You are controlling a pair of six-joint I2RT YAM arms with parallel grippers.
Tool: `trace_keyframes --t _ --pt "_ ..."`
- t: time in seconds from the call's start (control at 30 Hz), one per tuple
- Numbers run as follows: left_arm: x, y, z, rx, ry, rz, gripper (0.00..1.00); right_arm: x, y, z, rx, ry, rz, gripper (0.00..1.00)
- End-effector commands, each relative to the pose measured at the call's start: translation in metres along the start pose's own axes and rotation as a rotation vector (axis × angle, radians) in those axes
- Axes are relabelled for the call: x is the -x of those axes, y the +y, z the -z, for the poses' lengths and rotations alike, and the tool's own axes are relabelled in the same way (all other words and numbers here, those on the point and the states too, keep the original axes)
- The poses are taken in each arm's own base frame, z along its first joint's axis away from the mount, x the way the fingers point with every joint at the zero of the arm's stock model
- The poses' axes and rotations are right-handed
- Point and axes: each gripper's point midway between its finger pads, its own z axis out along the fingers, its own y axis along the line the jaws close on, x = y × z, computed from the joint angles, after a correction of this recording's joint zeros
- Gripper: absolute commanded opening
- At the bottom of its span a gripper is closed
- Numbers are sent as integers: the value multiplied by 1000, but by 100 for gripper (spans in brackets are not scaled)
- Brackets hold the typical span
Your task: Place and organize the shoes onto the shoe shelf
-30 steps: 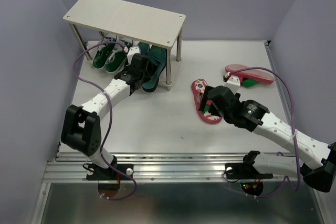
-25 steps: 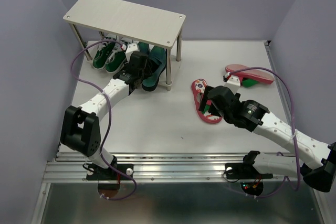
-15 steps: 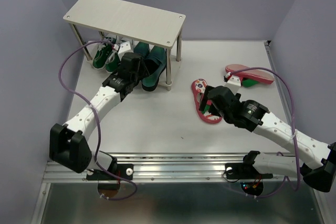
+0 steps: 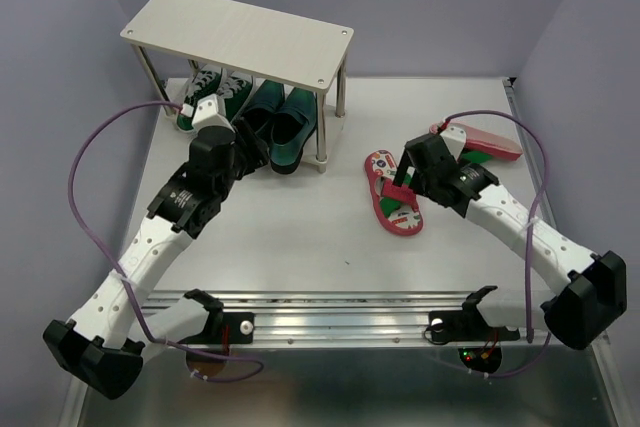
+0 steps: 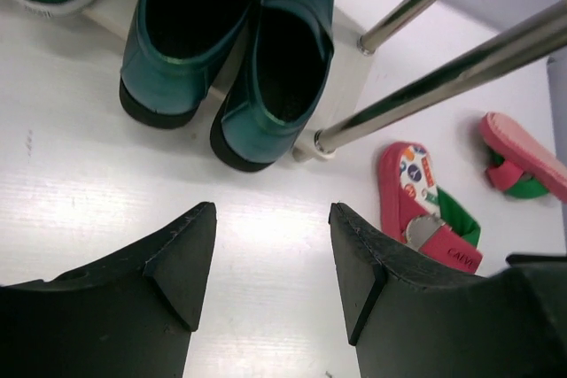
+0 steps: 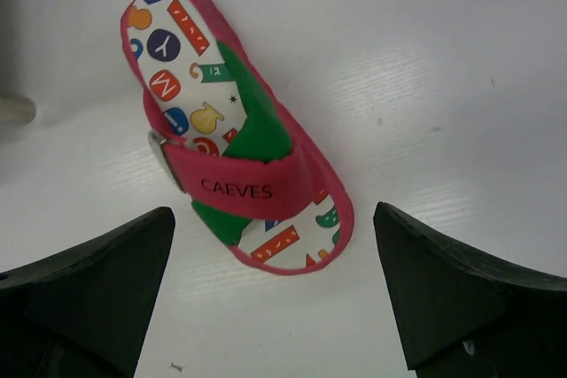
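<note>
- My right end effector [image 6: 273,219] hangs open and empty. Its two fingers stand wide apart on either side of the nearer red flip-flop [image 6: 235,174].
- That flip-flop lies flat on the bench [image 4: 300,237], footbed up, directly below and a little ahead of my right fingers. Its long axis runs on a slant across the gap between them, neither square to it nor in line with it.
- The red strap crosses the footbed near the middle, about level with my fingertips. I judge that a turn of the wrist is needed so the fingers close across the narrow width of the sole.
- The second flip-flop [image 4: 480,140] lies beyond my right end effector and off to its right. It looks tipped over, though I cannot tell how it rests.
- My left end effector [image 5: 273,214] is also open and holds nothing. The green loafers [image 5: 230,42] sit just ahead of it, heels toward me, with a silver leg of the shoe shelf [image 4: 240,35] ahead to the right.
- The green sneakers [image 4: 205,97] sit beside the loafers, under the top board.
- The right arm is plainly the nearer one to both flip-flops.
- The bench is smooth and white, and nothing crowds the flip-flop. As I judge it, the carry goes forward and to the left, up to the top board.
</note>
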Motion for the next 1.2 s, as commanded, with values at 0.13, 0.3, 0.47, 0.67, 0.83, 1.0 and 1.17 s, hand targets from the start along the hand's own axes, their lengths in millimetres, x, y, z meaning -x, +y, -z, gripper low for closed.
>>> trace_keyframes --t 0.13,0.3,0.47,0.67,0.83,1.0,1.17 --pt "-43 8 4 3 116 -3 65 26 62 -50 131 1 90 100" --pt "-39 7 10 -5 102 0 65 28 88 -77 160 30 114 100" --pt "-40 10 13 -4 99 -4 65 10 99 -96 176 85 125 100" --pt "-49 11 11 -10 117 0 65 -16 102 -92 250 169 146 100" --pt "-50 8 8 -18 126 -1 65 -41 100 -68 371 253 187 100" --pt "-51 7 5 -14 131 -6 65 -77 72 -28 436 384 238 100" --pt "-53 0 -2 -23 144 -13 65 -68 35 3 348 359 246 100"
